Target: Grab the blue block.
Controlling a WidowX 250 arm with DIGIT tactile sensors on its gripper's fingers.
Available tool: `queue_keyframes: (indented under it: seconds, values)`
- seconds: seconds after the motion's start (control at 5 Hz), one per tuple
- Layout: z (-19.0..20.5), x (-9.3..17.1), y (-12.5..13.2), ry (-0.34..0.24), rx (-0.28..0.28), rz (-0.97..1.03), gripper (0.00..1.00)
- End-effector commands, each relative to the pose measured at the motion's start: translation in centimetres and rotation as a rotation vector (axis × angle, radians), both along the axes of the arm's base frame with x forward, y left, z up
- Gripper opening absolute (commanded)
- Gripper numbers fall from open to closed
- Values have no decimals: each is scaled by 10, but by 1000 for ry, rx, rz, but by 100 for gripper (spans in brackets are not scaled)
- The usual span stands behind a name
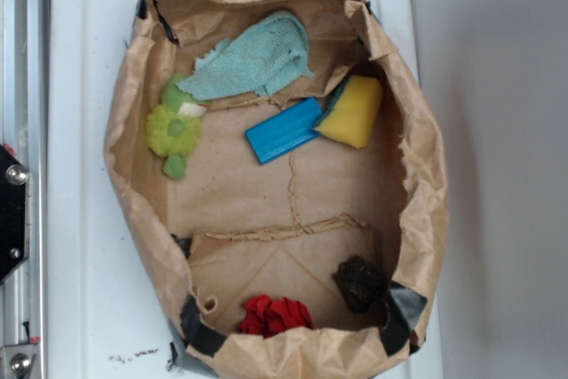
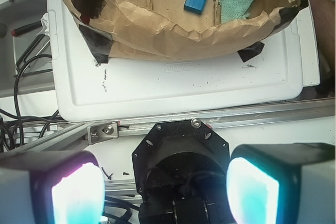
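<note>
Brown paper bag holds blue block touching yellow sponge.

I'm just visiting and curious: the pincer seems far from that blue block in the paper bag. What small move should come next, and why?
Probably a move forward, over the bag's rim. In the wrist view the pincer sits open, outside the paper bag, short of the white tray's near edge. The blue block lies flat inside, one end against the yellow sponge, so the pincer must first get above it.
</note>
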State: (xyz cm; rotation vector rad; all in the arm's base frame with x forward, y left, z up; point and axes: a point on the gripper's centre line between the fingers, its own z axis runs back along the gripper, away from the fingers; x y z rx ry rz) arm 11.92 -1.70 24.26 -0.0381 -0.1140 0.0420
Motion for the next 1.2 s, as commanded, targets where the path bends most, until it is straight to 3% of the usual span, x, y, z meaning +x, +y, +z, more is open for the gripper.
queue_keyframes:
  seconds: [0.0, 0.2, 0.4, 0.8, 1.0]
  values:
    - [0, 0, 0, 0, 0, 0, 100]
    - [-12, 40, 1, -3, -11, 109, 100]
    - [-27, 73, 1, -59, 42, 196, 100]
    - [-65, 143, 21, -218, -5, 176, 100]
    - [-80, 163, 31, -207, 0, 191, 100]
